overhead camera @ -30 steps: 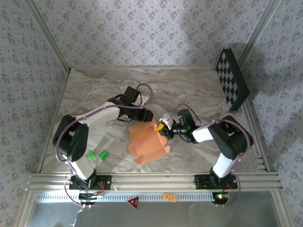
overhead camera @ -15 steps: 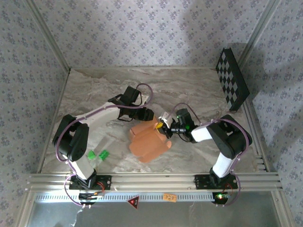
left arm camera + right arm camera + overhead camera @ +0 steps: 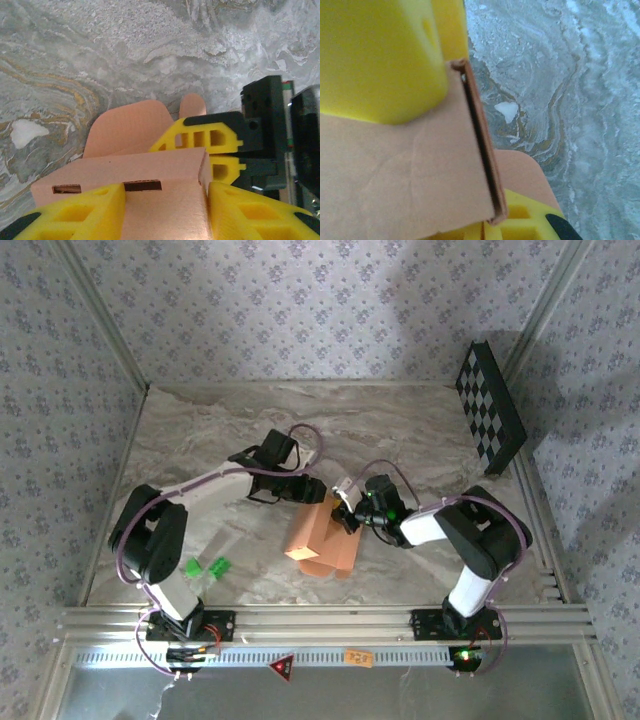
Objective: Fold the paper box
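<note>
The salmon-orange paper box stands partly folded up at the table's middle, between both arms. My left gripper reaches it from the far side. In the left wrist view a creased panel with two slots fills the gap between its yellow fingers, touching both; the left gripper is about half open. My right gripper comes in from the right. Its yellow fingers pinch a doubled wall of the paper box, so the right gripper is shut on that wall. A rounded flap lies on the marble beyond.
Small bright green pieces lie near the left arm's base. A black-and-white checkerboard panel leans at the back right. The marble table is walled on three sides, with an aluminium rail along the front.
The paper box has gone from lying spread out to a narrower, raised shape. My right gripper has moved left with its wall, and the left gripper has shifted slightly toward it.
</note>
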Tool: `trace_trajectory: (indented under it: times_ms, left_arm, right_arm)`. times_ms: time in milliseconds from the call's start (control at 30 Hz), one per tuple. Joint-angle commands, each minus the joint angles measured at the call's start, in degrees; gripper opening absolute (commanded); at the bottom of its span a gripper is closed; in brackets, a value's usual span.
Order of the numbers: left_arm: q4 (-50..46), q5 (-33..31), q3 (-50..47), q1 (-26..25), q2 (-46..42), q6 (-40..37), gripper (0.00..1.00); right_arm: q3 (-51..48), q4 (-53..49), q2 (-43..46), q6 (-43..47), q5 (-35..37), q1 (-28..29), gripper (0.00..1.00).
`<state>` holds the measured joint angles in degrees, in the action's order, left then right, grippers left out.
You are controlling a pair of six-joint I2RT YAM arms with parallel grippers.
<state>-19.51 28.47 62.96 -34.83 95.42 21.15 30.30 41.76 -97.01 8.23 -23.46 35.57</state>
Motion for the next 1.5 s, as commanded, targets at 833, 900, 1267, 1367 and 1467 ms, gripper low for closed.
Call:
trace_trajectory:
  times_ms: [833,900,1267,1367,1467]
  left_arm:
    - [-8.5,-4.8,-1.0,4.8,-7.6,-1.9,0.74]
    - [-10.1,-6.6,1.3,3.7,-6.3,-2.5,0.74]
    - [-10.2,-16.1,4.8,1.1,-2.7,0.0,0.80]
    - [-9.6,-17.8,5.1,1.0,-2.3,0.6,0.80]
    - [-10.8,-18.5,6.0,0.9,-0.8,0.1,0.79]
  right_arm:
    - [6.7,-7.5,-0.7,1.9,-0.4,4.1,0.09]
    - [6.5,-6.9,-0.8,1.6,-0.5,4.0,0.09]
    - [4.1,-5.7,0.9,1.5,0.0,4.0,0.09]
    - [3.4,-5.4,1.2,1.4,0.2,4.0,0.09]
    - [3.0,-4.9,1.1,1.1,0.3,4.0,0.08]
